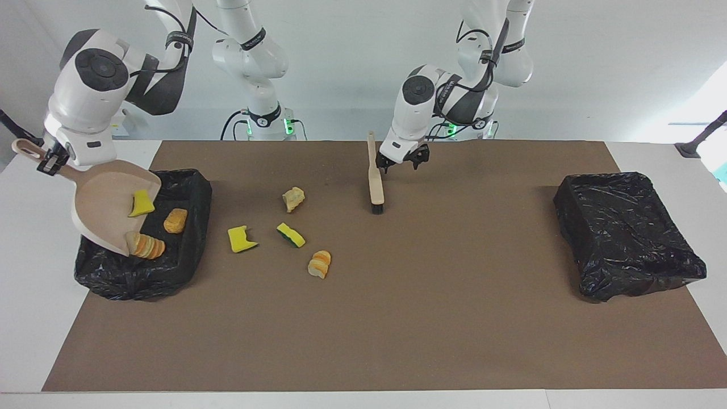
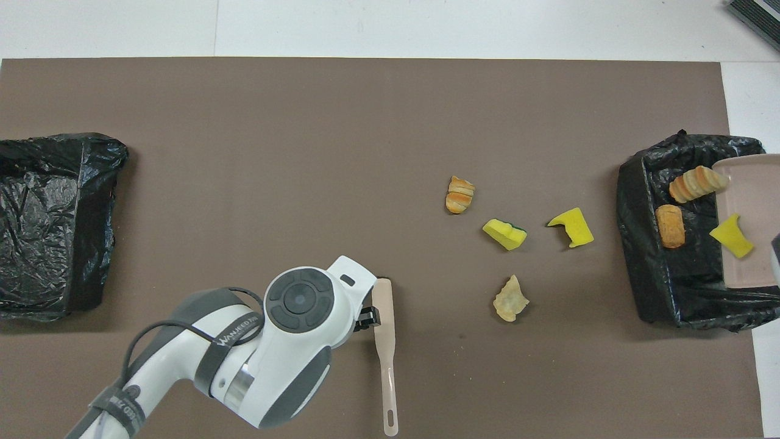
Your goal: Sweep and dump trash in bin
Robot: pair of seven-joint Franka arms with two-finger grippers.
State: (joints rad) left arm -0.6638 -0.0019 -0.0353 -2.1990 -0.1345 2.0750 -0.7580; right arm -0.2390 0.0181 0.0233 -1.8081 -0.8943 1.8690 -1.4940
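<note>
My right gripper (image 1: pixel 52 162) is shut on the handle of the beige dustpan (image 1: pixel 102 199), which is tipped steeply over the black bin (image 1: pixel 190 177) at the right arm's end of the table. A yellow sponge scrap (image 1: pixel 140 203) is still on the pan. A striped bread piece (image 1: pixel 146 245) is at the pan's lip. An orange chunk (image 1: pixel 175 220) lies in the bin (image 2: pixel 646 244). Several more trash scraps (image 1: pixel 291 234) lie on the brown mat beside the bin. The beige brush (image 1: pixel 375 176) lies flat on the mat. My left gripper (image 1: pixel 403 161) stands open just beside the brush and holds nothing.
A second black-lined bin (image 1: pixel 627 241) sits at the left arm's end of the table. The brown mat (image 1: pixel 431 307) covers most of the white tabletop. In the overhead view a black finger of the left gripper shows next to the brush (image 2: pixel 385 341).
</note>
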